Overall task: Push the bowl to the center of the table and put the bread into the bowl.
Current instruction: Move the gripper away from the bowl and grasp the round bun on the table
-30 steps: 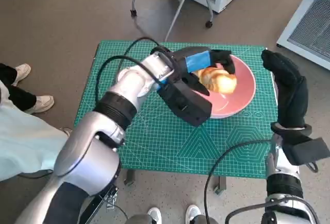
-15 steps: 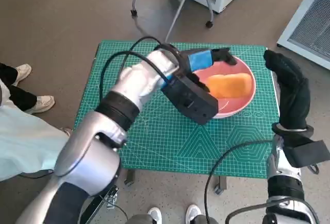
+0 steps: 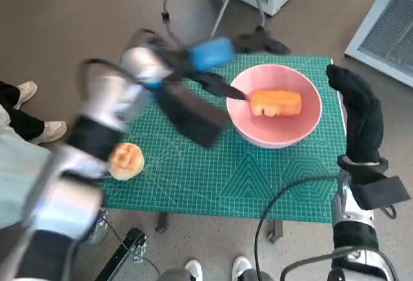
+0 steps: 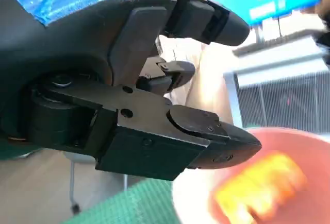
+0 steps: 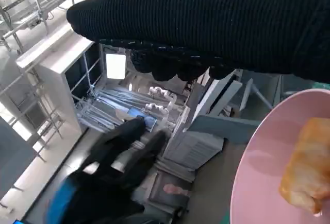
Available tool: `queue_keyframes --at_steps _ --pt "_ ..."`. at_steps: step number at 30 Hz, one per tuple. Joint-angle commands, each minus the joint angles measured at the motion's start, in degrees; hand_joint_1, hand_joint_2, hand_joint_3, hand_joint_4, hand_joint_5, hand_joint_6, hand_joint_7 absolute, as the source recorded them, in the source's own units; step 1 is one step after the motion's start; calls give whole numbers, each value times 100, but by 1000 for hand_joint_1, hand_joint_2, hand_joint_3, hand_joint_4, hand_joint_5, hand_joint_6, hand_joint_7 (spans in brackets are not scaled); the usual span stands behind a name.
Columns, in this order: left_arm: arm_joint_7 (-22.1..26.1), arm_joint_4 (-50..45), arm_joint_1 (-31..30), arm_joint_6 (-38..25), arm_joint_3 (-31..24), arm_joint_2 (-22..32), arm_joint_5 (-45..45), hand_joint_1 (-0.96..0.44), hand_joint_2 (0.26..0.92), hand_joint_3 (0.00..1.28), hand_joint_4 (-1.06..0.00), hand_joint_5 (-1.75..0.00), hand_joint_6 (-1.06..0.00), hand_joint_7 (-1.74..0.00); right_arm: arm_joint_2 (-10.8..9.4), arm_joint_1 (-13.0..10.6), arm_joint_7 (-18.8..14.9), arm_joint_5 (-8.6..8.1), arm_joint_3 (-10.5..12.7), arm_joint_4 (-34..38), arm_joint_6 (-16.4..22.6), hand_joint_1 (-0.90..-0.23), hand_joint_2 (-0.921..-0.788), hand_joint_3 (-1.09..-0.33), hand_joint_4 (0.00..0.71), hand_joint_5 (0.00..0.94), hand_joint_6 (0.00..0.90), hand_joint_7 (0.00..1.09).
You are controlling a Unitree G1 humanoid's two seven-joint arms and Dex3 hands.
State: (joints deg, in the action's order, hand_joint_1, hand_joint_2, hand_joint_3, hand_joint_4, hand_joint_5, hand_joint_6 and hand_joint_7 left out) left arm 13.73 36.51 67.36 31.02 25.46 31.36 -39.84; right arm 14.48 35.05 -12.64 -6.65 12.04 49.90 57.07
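The pink bowl (image 3: 284,131) sits on the right half of the green mat (image 3: 258,184), with an oblong orange bread (image 3: 276,103) lying inside it. My left hand (image 3: 213,55) is blurred, lifted above the table's back edge behind and left of the bowl, fingers apart and empty. The left wrist view shows that hand (image 4: 154,95) above the bowl (image 4: 309,141) and the blurred bread (image 4: 258,188). My gloved right hand (image 3: 358,110) stands upright just right of the bowl's rim, holding nothing. In the right wrist view the glove (image 5: 206,23) hangs over the bowl (image 5: 258,183) and bread (image 5: 307,175).
A round bun (image 3: 126,161) lies on the mat near the front left edge. Chair legs on casters (image 3: 261,30) and a white cabinet (image 3: 387,22) stand behind the table. A person's shoes (image 3: 39,126) are at the left, more shoes (image 3: 193,269) in front.
My left arm has swung up and left, away from the bowl, leaving the oblong bread lying in it. The round bun on the front left of the mat has come into sight.
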Motion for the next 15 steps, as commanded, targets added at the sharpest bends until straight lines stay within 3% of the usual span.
queue_keyframes --at_steps 1,7,15 --pt "353 -936 -558 186 -472 878 267 -54 858 1 -343 -12 -469 -186 -77 -50 -95 -65 -42 126 -63 -567 -921 -877 357 1 32 764" --pt "893 -1699 -1320 295 -1098 1651 929 -29 831 0 -387 -14 -550 -129 -119 27 -113 -57 -65 196 -82 -568 -921 -874 357 1 32 763" --pt "1597 -2372 -2487 -59 -1778 2466 1558 29 817 1 -384 -7 -560 -112 -165 182 -272 -161 -77 344 -197 -570 -921 -874 356 0 31 762"
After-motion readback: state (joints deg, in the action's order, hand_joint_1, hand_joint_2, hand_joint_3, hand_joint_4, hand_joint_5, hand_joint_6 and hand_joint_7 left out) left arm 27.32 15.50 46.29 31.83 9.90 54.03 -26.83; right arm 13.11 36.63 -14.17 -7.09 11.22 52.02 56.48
